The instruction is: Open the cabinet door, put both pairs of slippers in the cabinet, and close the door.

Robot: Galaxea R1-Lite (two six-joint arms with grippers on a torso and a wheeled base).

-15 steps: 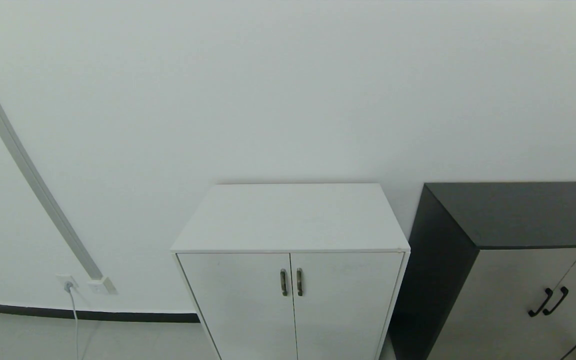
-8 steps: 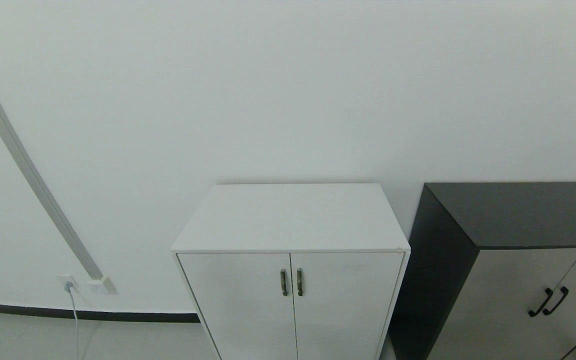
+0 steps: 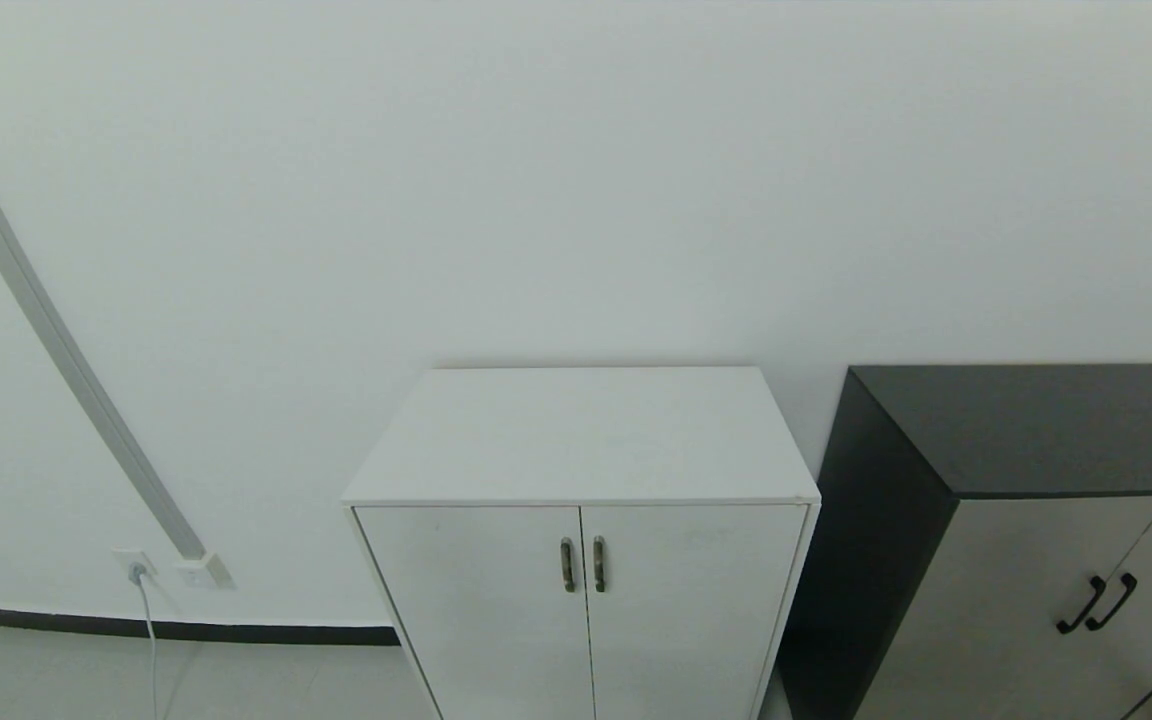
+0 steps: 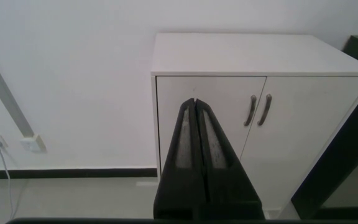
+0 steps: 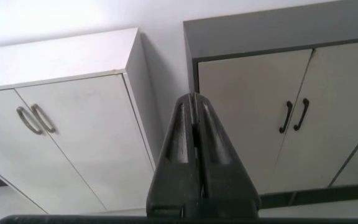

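The left claw (image 4: 195, 103) is clenched: its two dark fingers are pressed flat together with nothing between them. It is held off from the white cabinet (image 4: 253, 55) and aimed at the left door (image 4: 204, 93), not touching it. The right claw (image 5: 195, 97) is clenched as well, fingers tight against each other and holding nothing. It points at the strip where the white cabinet's right side wall meets the dark cabinet (image 5: 260, 30), well short of both.

The white cabinet stands against the far wall (image 3: 576, 180), and both of its doors are closed, the left door and the right door (image 3: 686, 600) meeting in a thin seam down the middle. Two upright metal handles (image 3: 567, 564) sit just either side of that seam, near the doors' top edge. Its flat top is bare.

Just to the right, nearly touching it, stands the dark cabinet, with a black top and side and paler doors that are also closed. A pair of black handles (image 3: 1096, 603) sits at its middle seam.

To the left of the white cabinet, low on the wall, a socket (image 3: 133, 563) has a plug in it, and a white cable (image 3: 150, 650) hangs down to the floor (image 3: 56, 675). A pale cable duct (image 3: 46, 320) runs slanting down the wall to a small box beside the socket. A black skirting strip (image 3: 236, 632) runs along the foot of the wall.
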